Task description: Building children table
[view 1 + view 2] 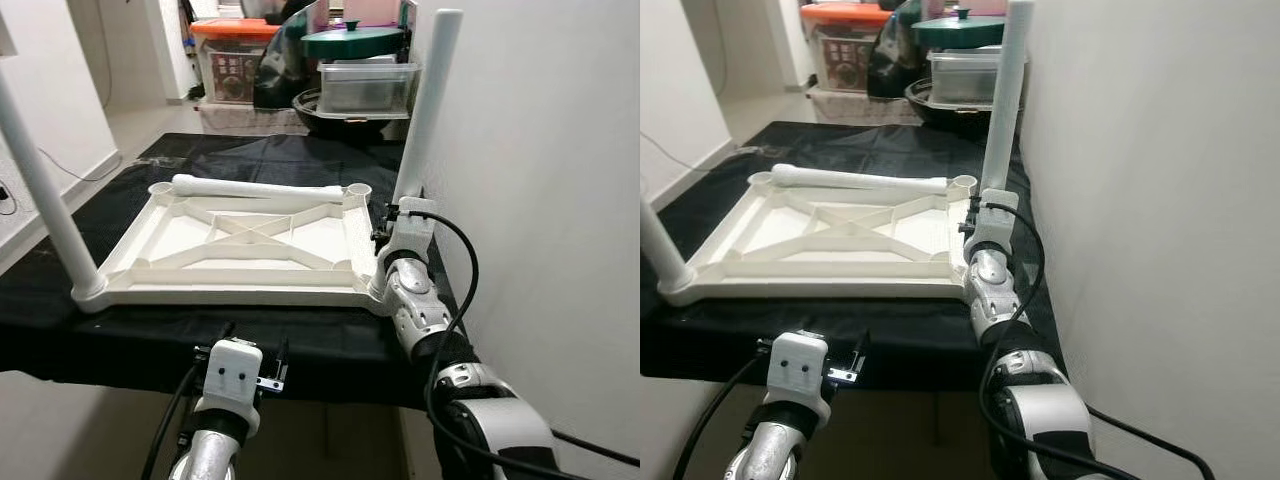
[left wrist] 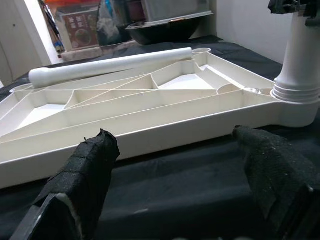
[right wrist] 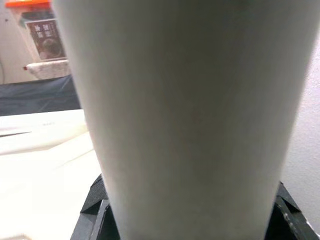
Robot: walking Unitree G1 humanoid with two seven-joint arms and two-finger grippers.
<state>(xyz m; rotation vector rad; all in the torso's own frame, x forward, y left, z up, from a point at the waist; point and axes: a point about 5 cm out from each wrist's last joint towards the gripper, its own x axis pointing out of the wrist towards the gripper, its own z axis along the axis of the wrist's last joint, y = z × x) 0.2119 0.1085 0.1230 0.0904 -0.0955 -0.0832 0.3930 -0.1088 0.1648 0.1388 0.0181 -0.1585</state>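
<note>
White tabletop (image 1: 250, 240) on black cloth (image 1: 300, 340)

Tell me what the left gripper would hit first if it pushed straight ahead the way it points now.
Probably the near side wall of the upturned white tabletop. The open left gripper points low across the black cloth straight at that edge, though the gap is hard to judge.

No text is legible (box label blurred).

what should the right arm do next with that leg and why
Probably keep the right pincer closed on the upright leg and twist it to seat it in the tabletop corner socket. The leg already stands in the near right corner, while a loose leg lies across the far edge, waiting.
</note>
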